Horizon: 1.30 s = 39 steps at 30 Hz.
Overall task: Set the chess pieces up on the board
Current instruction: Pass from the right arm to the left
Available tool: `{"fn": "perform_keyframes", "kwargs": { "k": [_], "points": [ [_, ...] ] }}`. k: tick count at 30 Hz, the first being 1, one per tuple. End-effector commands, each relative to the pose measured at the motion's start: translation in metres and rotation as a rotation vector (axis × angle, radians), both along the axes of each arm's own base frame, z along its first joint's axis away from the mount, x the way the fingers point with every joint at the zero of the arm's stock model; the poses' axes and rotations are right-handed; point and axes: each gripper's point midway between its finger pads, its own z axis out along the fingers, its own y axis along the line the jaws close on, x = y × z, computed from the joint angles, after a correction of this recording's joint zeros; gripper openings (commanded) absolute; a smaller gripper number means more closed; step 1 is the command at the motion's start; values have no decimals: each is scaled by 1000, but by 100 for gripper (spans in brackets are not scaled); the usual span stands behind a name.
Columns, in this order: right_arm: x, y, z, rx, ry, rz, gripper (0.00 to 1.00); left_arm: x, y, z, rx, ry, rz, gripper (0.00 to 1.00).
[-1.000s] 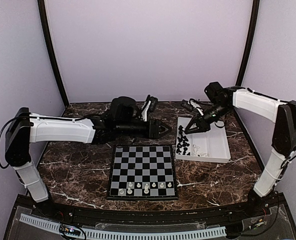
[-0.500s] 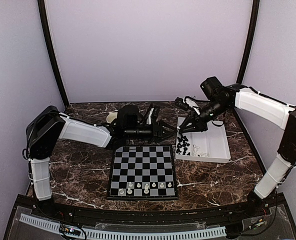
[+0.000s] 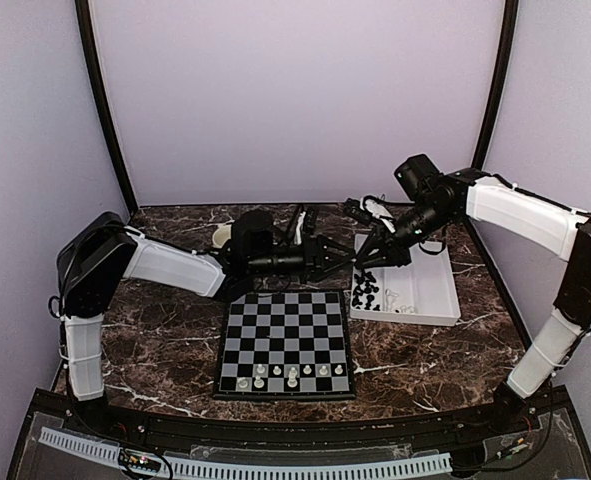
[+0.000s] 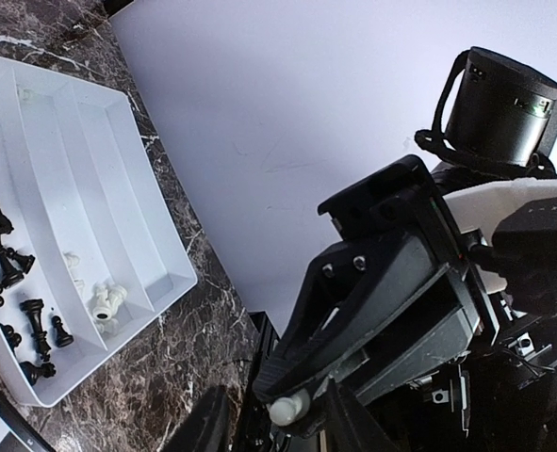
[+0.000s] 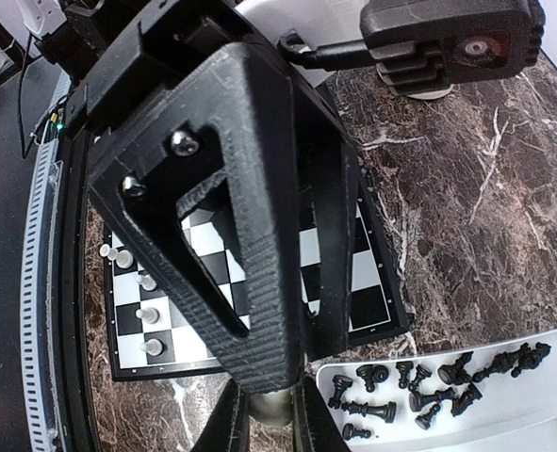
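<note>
Right fingers (image 5: pixel 226 428) clamped on white chess piece (image 4: pixel 286 411), left fingers (image 4: pixel 207 428) apart, dark marble table (image 3: pixel 155 320), lilac walls (image 3: pixel 295 100)

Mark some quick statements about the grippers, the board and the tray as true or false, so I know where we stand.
1. The right gripper grips a white chessman. True.
2. The left gripper is shut. False: its fingers stand apart on either side of that chessman.
3. The black pieces lie in the tray compartment nearest the board. True.
4. Several black men already stand on the board. False: only white pieces show there, in its near rows.
5. The tray holds nothing white. False: a few loose white ones lie in a middle compartment.
</note>
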Motion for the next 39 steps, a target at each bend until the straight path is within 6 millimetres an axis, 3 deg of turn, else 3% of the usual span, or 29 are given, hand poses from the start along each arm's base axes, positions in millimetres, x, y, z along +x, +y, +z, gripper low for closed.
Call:
{"fn": "perform_keyframes", "kwargs": {
  "k": [1,12,17,23,28,29,30,31,32,39],
  "points": [
    [2,9,9,23,-33,17,10,-1,-4,24,-67,-35,-18,34],
    [5,13,9,17,-39,8,10,-4,-4,23,-90,-27,-36,8],
    [12,14,7,9,-40,-22,10,-5,-4,24,-100,-26,-45,3],
    [6,10,9,6,-31,-8,27,0,6,27,-114,-32,-28,0],
    [12,-14,17,45,-11,-56,39,8,33,23,0,-106,34,0],
    [18,-21,19,63,-1,-79,40,6,38,35,16,-187,43,0],
    [23,-29,21,86,16,-103,42,8,44,21,91,-174,65,0],
    [28,-36,21,108,30,-125,42,6,50,34,115,-265,73,0],
    [36,-43,22,134,32,-150,43,6,57,20,197,-254,91,0],
    [75,-89,-17,83,-6,-326,43,-10,132,0,598,-471,178,0]
  ]
}}
